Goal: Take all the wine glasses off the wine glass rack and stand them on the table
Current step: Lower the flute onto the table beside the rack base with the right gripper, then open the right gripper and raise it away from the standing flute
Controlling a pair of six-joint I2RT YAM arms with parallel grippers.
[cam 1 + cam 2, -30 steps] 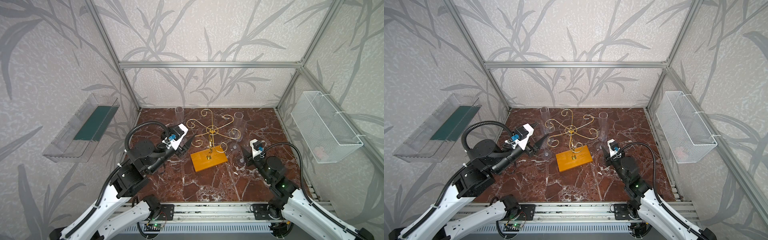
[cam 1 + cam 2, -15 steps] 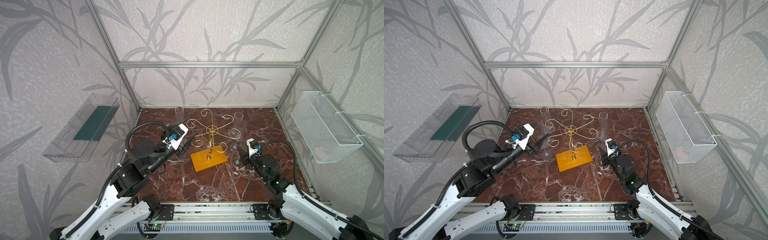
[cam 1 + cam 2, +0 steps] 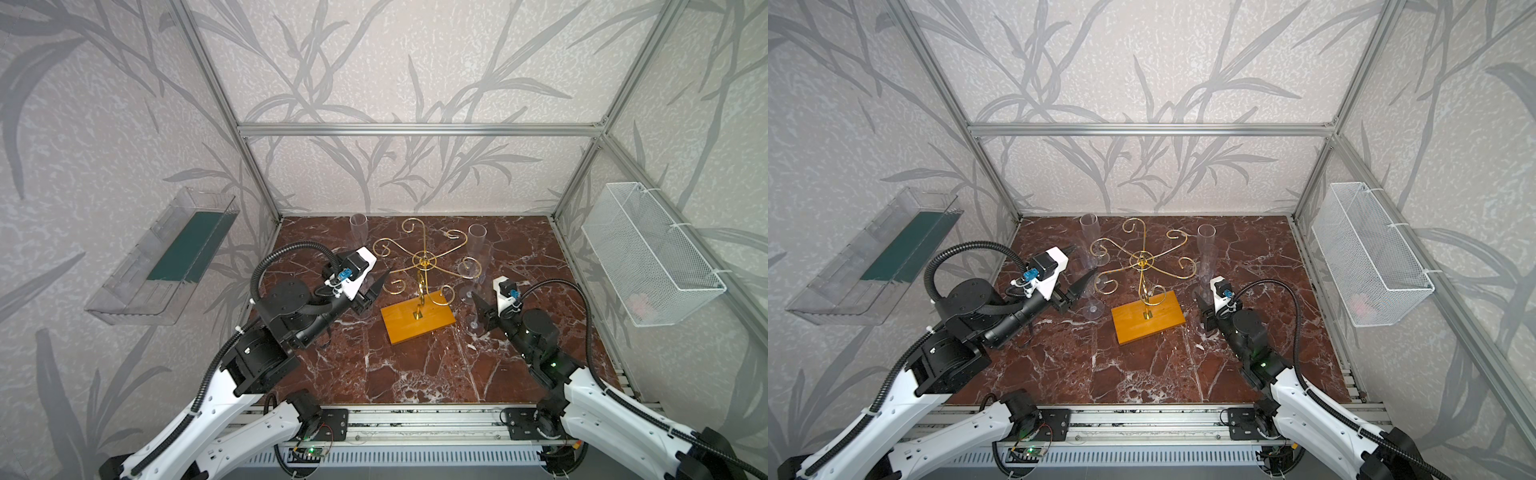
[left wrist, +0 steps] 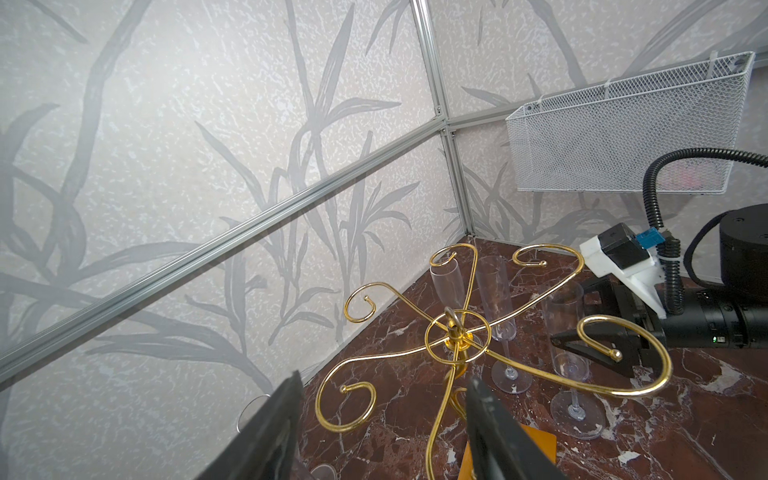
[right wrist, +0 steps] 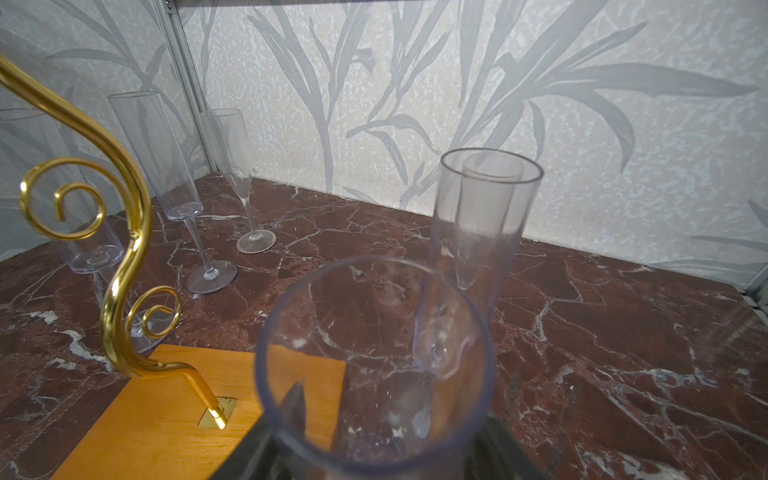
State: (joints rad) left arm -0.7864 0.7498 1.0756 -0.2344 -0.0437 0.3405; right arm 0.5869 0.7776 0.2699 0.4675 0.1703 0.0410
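Top views, wine glass rack [image 3: 424,261]: I saw it upright in the middle of the marble table [image 3: 415,374], the gold arms spread above its orange-yellow base. It looked the same in both top views [image 3: 1142,259].
Top views, left gripper [image 3: 376,286]: It hovered just left of the rack, about level with the curled arms. As far as I could see, it touched nothing.
Top views, right gripper [image 3: 480,309]: It was low, just right of the rack's base, at a clear wine glass [image 3: 474,327]. This glass stood on its foot on the table, off the rack, and was faint from here.
Top views, other glasses [image 3: 358,232]: More clear flutes stood on the table behind the rack and at both of its sides.
Left wrist view, left gripper [image 4: 384,378]: The jaws stood wide apart and held nothing. The rack [image 4: 455,332] was beyond them, near but not touching.
Left wrist view, right gripper [image 4: 573,322]: On the far side of the rack, its dark fingers were at the bowl of the wine glass [image 4: 570,365]. The foot of the glass rested on the table.
Right wrist view, wine glass [image 5: 374,365]: It was upright, and its round rim filled the space between the fingers [image 5: 293,409], just beside the base of the rack [image 5: 124,266].
Right wrist view, right gripper [image 5: 395,411]: One jaw stood at each side of the glass. I could not tell whether the pads pressed on it or stood free.
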